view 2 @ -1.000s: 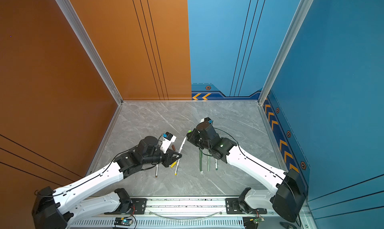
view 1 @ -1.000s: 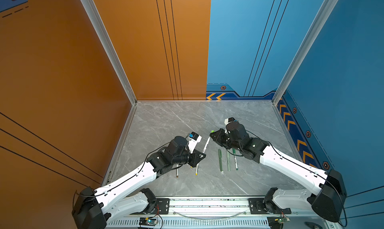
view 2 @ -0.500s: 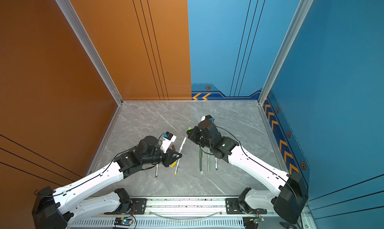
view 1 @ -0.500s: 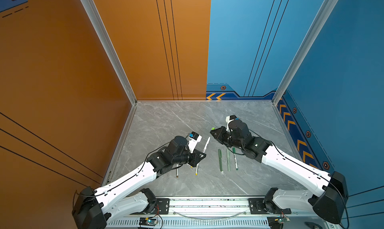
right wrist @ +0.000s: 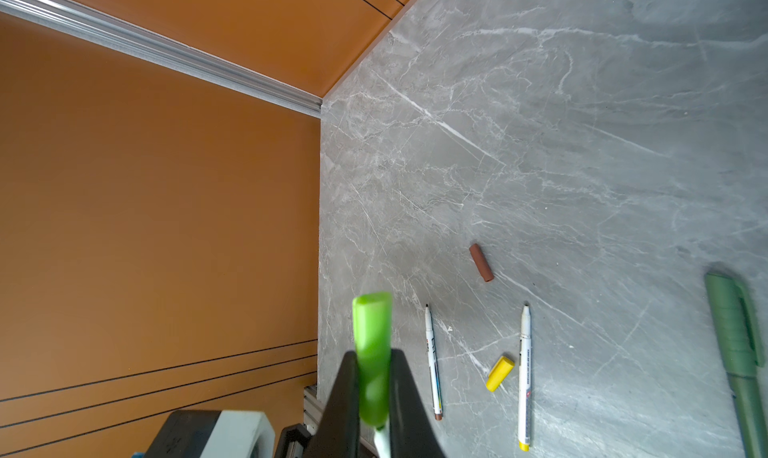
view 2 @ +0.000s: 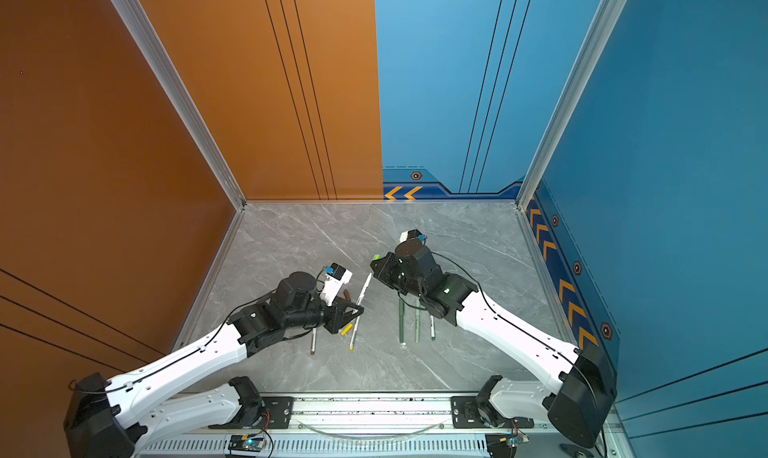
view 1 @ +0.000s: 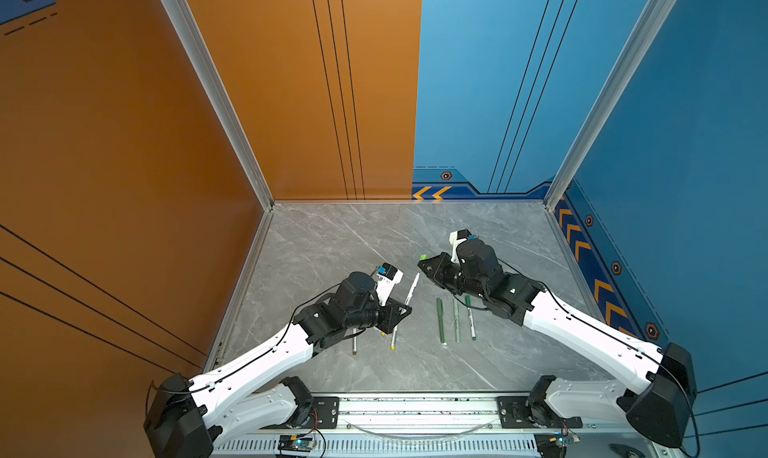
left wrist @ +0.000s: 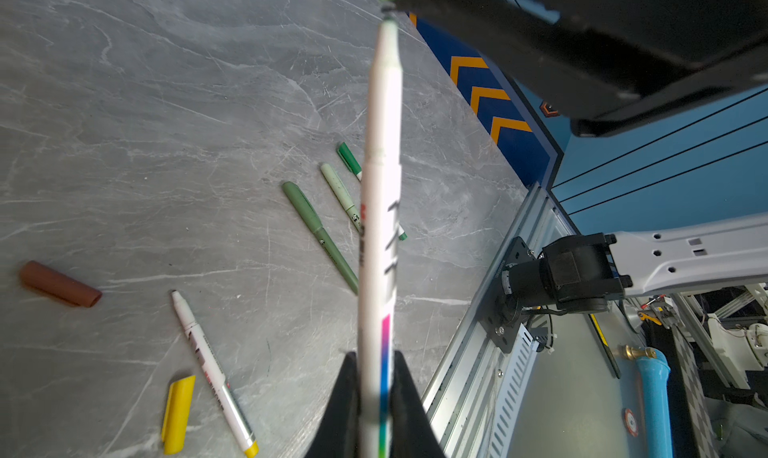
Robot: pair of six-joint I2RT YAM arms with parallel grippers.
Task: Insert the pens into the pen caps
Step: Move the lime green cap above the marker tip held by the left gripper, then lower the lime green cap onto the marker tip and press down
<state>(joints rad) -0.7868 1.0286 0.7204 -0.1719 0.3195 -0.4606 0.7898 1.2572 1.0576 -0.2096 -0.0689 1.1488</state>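
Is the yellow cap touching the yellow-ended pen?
Apart: left wrist view shows bare table between the yellow cap and the yellow-ended pen.

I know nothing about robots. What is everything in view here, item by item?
white pen: one, white, held aloft
lime cap: one, lime, held aloft
uncapped pens: two, white, lying left of centre
brown cap: one, brown, near their tips
yellow cap: one, yellow, between them
capped pens: three, olive, sage, green-capped white, right of centre
table: one, grey marble, underneath
left gripper: one, black, shut on the white pen
right gripper: one, black, shut on the lime cap
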